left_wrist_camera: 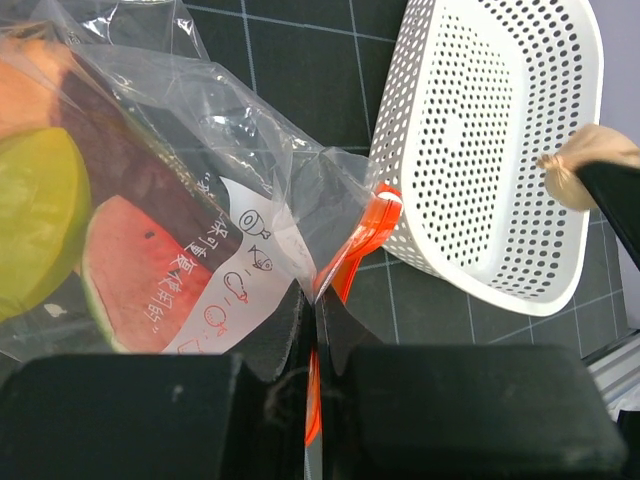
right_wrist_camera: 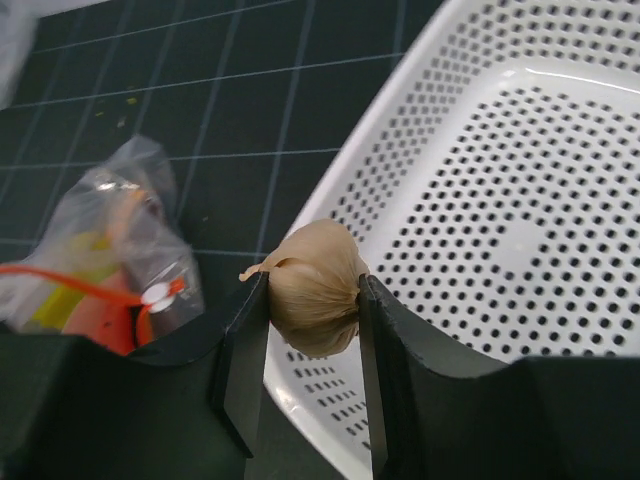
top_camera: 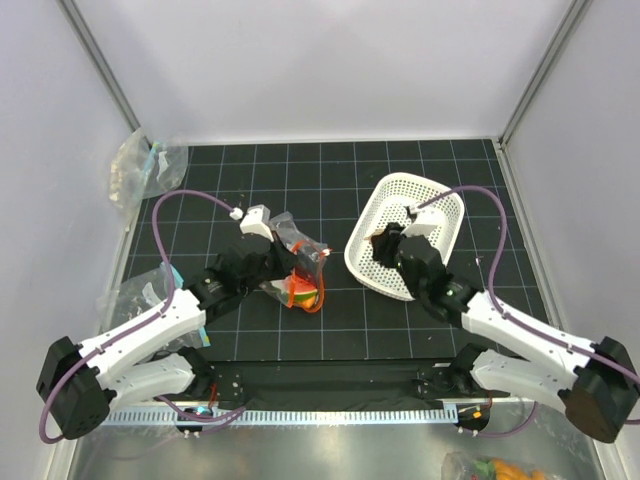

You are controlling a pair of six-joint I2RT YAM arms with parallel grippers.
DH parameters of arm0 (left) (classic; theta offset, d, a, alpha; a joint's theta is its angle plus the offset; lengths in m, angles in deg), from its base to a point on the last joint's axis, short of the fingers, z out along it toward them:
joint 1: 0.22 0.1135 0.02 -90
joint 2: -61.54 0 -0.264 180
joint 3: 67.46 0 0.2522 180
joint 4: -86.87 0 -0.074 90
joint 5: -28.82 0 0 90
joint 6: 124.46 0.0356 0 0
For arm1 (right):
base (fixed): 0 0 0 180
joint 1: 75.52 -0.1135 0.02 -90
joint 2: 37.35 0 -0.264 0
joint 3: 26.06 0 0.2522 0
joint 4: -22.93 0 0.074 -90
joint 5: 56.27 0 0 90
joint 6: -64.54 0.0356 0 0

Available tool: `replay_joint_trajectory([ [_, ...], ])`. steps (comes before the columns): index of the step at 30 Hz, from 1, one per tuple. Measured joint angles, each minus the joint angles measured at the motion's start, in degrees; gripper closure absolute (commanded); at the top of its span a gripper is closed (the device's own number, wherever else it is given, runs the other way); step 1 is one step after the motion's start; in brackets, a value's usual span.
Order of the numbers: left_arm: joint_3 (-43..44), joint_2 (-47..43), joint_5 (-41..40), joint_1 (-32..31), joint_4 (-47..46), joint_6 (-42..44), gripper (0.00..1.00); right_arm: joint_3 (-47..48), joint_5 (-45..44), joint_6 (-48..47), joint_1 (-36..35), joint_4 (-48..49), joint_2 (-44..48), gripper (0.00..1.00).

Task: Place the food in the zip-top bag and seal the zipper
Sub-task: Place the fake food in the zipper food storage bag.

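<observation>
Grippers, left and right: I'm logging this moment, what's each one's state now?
Left gripper: closed on the red-orange zipper strip of the clear crinkly plastic zip-top bag.
Right gripper: closed on the small beige toy food.

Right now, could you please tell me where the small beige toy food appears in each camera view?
Right wrist: the beige toy food sits in the middle, pinched by the right gripper, over the rim of the white basket.
Left wrist: at the right edge, over the basket's right rim.
Top: only a small tip shows; the right gripper hides the rest at the basket's left side.
Shared landmark: the white basket, seen in all three.
</observation>
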Motion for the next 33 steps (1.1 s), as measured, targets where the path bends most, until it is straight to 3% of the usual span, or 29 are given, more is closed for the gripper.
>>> replay_joint_trajectory([
  [7, 0.39, 0.26, 0.79, 0.0, 0.0, 0.02, 0.96, -8.11, 13.35, -11.1, -5.42, 13.9, 7.61, 0.76],
  [16, 0.44, 0.17, 4.17, 0.0, -1.11, 0.55, 1.0, -7.96, 28.39, -18.88, -11.23, 22.36, 0.2, 0.77],
  [27, -2.01, -3.63, 16.72, -0.2, -11.3, 1.29, 1.0, -3.32, 29.09, -22.14, -14.34, 21.4, -8.48, 0.77],
  [28, -2.4, -4.31, 17.86, -0.28, -12.04, 1.51, 1.0, -3.32, 28.44, -22.12, -14.34, 21.33, -8.48, 0.75],
  [29, -2.51, -4.61, 18.6, -0.33, -12.46, 1.68, 1.0, -3.32, 27.82, -22.12, -14.34, 21.31, -8.48, 0.55],
  [32, -2.54, -4.74, 20.65, -0.61, -13.9, 2.21, 1.0, -3.32, 25.22, -21.59, -14.36, 21.31, -8.48, 0.17],
  [33, -2.54, -4.74, 21.05, -0.72, -14.12, 2.51, 1.0, -3.32, 24.55, -21.24, -14.34, 21.35, -8.41, 0.15],
])
